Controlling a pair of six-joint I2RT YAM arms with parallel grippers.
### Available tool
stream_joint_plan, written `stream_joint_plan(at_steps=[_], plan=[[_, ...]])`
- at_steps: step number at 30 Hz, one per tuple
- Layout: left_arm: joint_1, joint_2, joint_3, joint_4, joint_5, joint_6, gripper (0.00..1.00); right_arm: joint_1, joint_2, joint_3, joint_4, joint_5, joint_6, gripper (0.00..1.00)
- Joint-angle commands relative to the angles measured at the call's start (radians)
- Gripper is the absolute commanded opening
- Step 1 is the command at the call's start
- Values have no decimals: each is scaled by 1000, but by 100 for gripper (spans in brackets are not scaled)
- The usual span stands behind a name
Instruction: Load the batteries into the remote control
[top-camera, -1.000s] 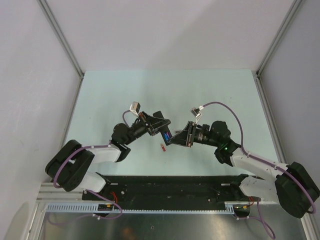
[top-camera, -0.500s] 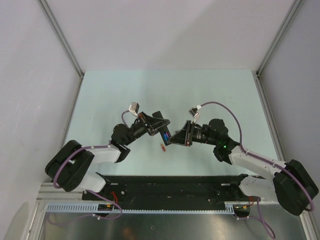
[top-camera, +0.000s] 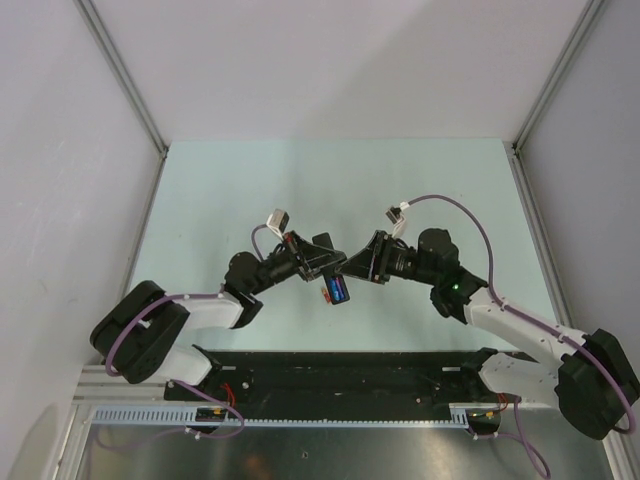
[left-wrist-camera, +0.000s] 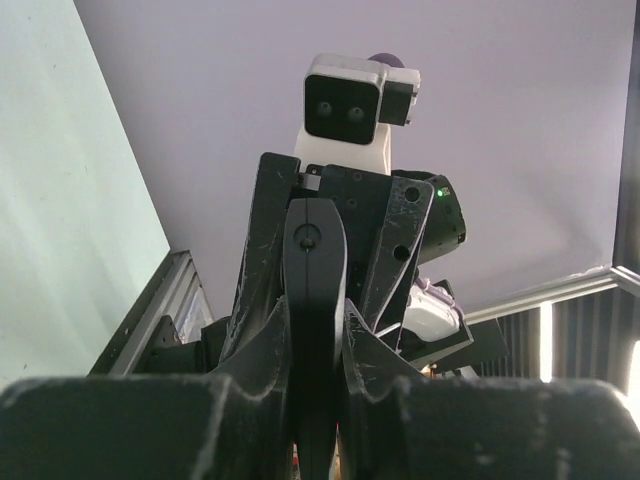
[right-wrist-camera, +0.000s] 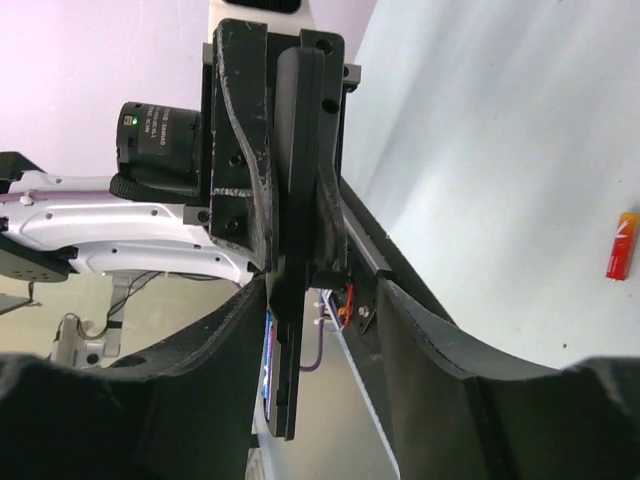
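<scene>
My left gripper (top-camera: 325, 262) is shut on the remote control (top-camera: 336, 287), a slim black bar held above the table. It fills the gap between the fingers in the left wrist view (left-wrist-camera: 315, 290). A blue battery (top-camera: 339, 291) sits in its slot, seen as a blue edge in the right wrist view (right-wrist-camera: 268, 352). My right gripper (top-camera: 358, 265) is open, its jaws either side of the remote (right-wrist-camera: 300, 230). The remote lies against one finger, with a gap to the other. A red-orange battery (right-wrist-camera: 621, 246) lies on the table, partly hidden by the remote in the top view (top-camera: 325, 296).
The pale green table (top-camera: 250, 190) is walled by grey panels at the back and sides. A black rail with the arm bases (top-camera: 330, 372) runs along the near edge. The right arm's purple cable (top-camera: 450, 205) loops above its wrist.
The right gripper has opened and the remote's free end, with the blue battery, has swung down toward the near edge. The right gripper has shifted slightly away, toward the back.
</scene>
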Motion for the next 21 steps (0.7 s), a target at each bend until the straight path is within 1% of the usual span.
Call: stream_joint_plan(at_steps=[1, 4, 8, 12, 16, 19, 20, 21], plan=[[-7, -16, -3, 267, 39, -18, 0, -3, -27, 62, -63, 39, -65, 53], [-7, -16, -4, 267, 37, -17, 0, -2, -18, 76, -79, 24, -81, 51], [-5, -11, -7, 266, 36, -12, 0, 8, 5, 108, -111, -45, -116, 52], [-5, -4, -9, 264, 36, -11, 0, 24, 9, 122, -146, -68, -144, 53], [-5, 4, 0, 264, 34, -9, 0, 50, 40, 128, -168, -103, -158, 51], [-5, 7, 5, 263, 36, -8, 0, 66, 65, 133, -189, -114, -168, 47], [-5, 9, 6, 263, 36, -8, 0, 67, 68, 133, -204, -116, -170, 41], [-5, 9, 6, 263, 37, -8, 0, 67, 68, 133, -211, -113, -176, 38]])
